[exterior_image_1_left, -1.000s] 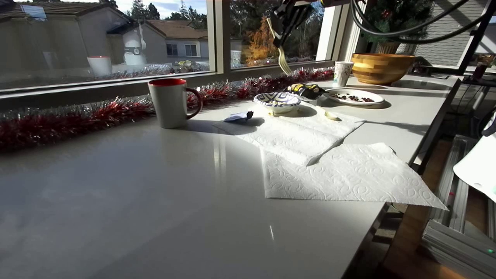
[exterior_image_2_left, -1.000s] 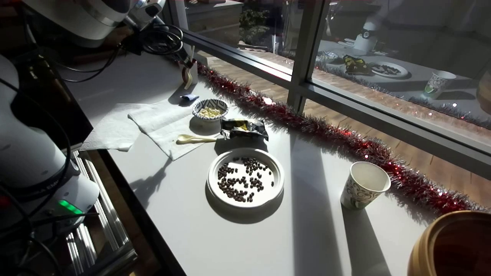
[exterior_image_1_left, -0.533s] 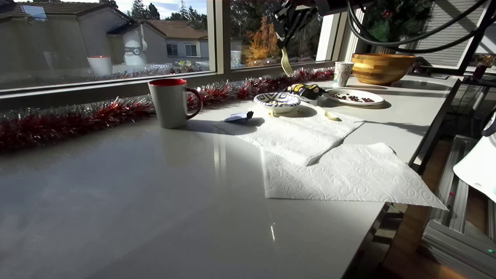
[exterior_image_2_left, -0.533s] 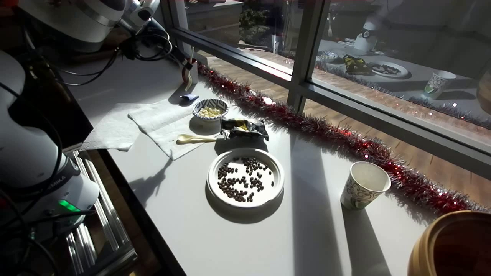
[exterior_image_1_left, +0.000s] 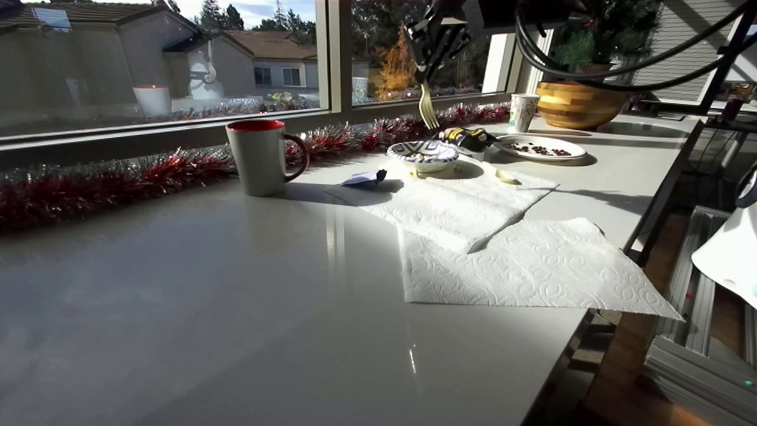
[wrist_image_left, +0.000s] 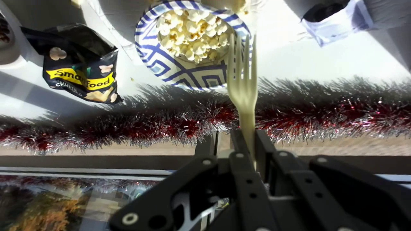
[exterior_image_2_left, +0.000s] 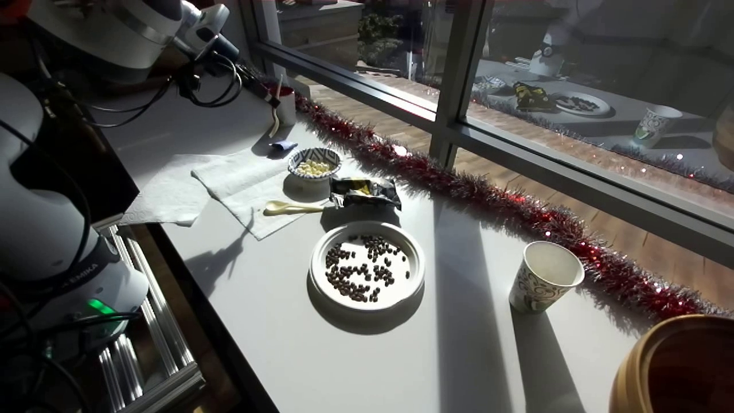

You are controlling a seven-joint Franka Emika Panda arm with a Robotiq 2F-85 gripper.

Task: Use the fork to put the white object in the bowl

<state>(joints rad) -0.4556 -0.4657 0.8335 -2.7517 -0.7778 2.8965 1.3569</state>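
Claw [wrist_image_left: 249, 133] is closed onto the fork [wrist_image_left: 244, 96] around mid-handle, holding it from both sides. Tines [exterior_image_1_left: 427, 111] point down, in the air, apart from the bowl [wrist_image_left: 183, 72]. Bowl stands upright on the table [exterior_image_2_left: 309, 367] with popcorn [wrist_image_left: 192, 35] inside. Which white object is meant isn't certain; popcorn's the best guess. Should be near weightless, brittle, likely to roll off the tines: spear or scoop softly. Fork looks light, semi-stiff, maybe slick; mid-handle hold suits it. Expect flex if pushed hard.
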